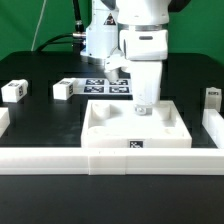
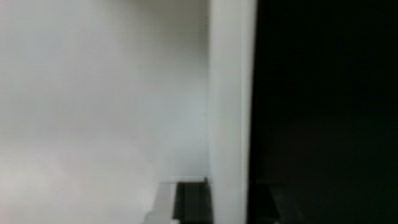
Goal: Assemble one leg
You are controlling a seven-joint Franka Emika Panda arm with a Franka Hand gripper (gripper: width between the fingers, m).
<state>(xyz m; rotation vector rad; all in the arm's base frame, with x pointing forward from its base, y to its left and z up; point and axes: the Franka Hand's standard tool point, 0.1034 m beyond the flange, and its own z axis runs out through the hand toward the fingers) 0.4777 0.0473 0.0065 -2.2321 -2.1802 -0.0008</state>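
Note:
My gripper (image 1: 143, 108) reaches down into the big white square tray-like piece (image 1: 100, 128), near its far wall, right of the middle. Its fingertips are hidden low against the white plastic, so I cannot tell just what they hold. Small white tagged legs lie on the black table: one (image 1: 13, 90) at the exterior view's far left, one (image 1: 63, 90) beside it, one (image 1: 212, 95) at the far right. The wrist view is blurred: a white surface (image 2: 107, 100) fills one side, darkness the other, with a dark finger (image 2: 222, 200) at the white edge.
The marker board (image 1: 100, 86) lies behind the tray piece, partly hidden by the arm. A low white wall (image 1: 60, 160) runs along the front, with side pieces at the exterior view's left (image 1: 3, 120) and right (image 1: 212, 125).

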